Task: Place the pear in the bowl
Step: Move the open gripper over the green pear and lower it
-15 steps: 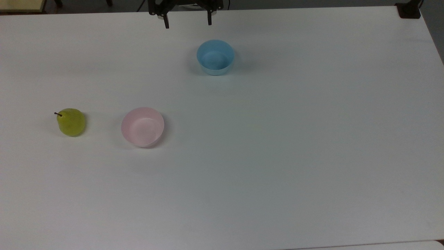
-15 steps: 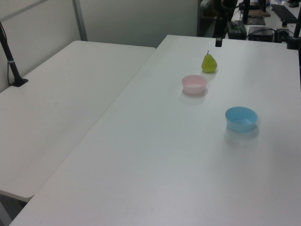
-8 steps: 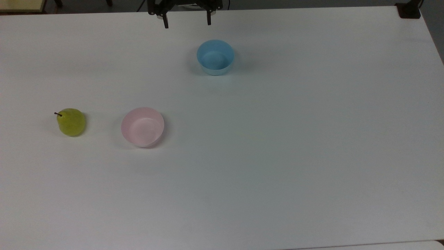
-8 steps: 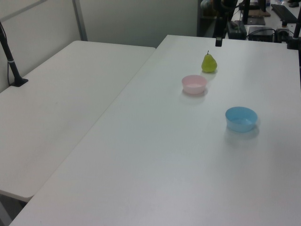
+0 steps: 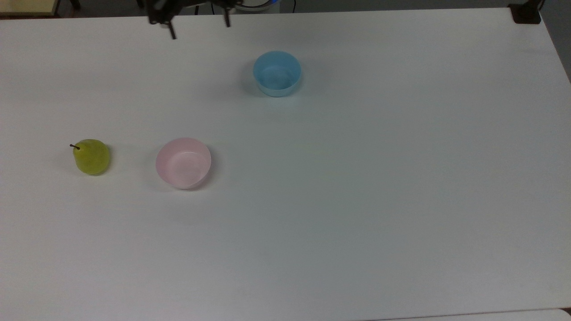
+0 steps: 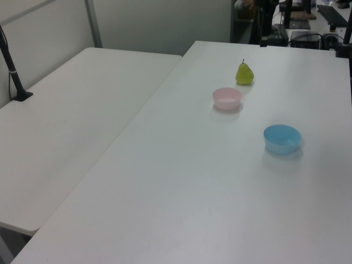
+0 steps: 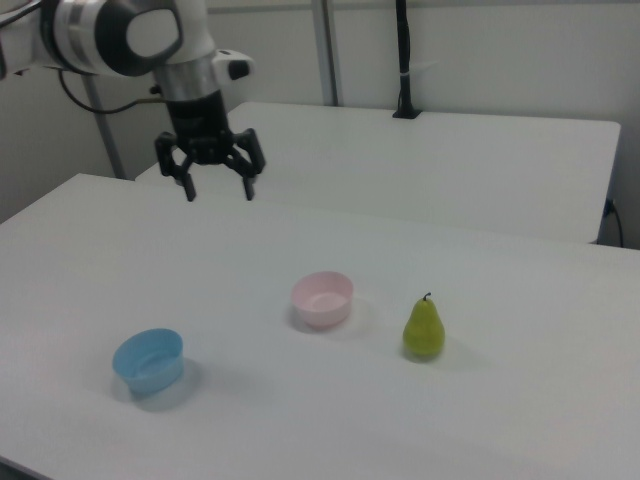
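The yellow-green pear [image 5: 91, 157] stands upright on the white table [image 5: 357, 200], at the top view's left, with its dark stem up. The pale pink bowl [image 5: 183, 163] sits empty just to the pear's right in the top view, a small gap between them. My gripper [image 5: 199, 26] hangs open and empty above the table's far edge, well away from both. In the right view the gripper [image 7: 218, 190] hovers high behind the pink bowl [image 7: 322, 298] and the pear [image 7: 424, 328]. In the left view the pear [image 6: 245, 73] stands beyond the pink bowl [image 6: 227, 98].
A light blue, deeper bowl [image 5: 277, 73] stands empty near the far edge, to the right of my gripper in the top view. A black clamp [image 5: 526, 13] sits on the far right corner. A second white table [image 6: 66, 126] adjoins on the left view's left.
My gripper has shifted toward the top view's left along the far edge, still open. The pear and both bowls have not moved.
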Available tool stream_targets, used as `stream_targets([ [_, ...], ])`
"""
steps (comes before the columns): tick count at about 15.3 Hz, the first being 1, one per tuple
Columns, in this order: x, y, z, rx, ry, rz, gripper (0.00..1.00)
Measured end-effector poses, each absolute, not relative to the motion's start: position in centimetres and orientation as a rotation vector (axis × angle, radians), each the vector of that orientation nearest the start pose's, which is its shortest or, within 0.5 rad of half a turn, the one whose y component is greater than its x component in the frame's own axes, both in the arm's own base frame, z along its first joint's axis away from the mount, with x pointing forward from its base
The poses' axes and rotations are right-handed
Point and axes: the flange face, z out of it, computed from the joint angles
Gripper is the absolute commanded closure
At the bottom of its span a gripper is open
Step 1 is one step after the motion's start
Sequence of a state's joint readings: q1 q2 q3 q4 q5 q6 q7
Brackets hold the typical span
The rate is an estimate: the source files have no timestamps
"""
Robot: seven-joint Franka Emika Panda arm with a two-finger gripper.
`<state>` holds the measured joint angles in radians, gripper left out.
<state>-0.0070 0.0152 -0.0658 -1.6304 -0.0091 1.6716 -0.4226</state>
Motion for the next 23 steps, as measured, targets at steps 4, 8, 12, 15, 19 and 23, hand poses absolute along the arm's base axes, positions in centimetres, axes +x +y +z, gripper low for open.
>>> stream_targets([
  [4,57.7,-12.1,59.3,-3.136,-0.468,-0.056,0.00],
  [8,60.1,-18.1,55.7,-3.168,-0.338,-0.068,0.00],
  [12,62.5,-23.7,49.8,-3.219,-0.228,-0.123,0.00],
  [15,64.0,-26.6,44.8,-3.246,-0.180,-0.149,0.00],
  [19,65.3,-28.3,39.8,-3.266,-0.128,-0.190,0.00],
  [23,66.1,-28.4,37.3,-3.274,-0.131,-0.211,0.00],
])
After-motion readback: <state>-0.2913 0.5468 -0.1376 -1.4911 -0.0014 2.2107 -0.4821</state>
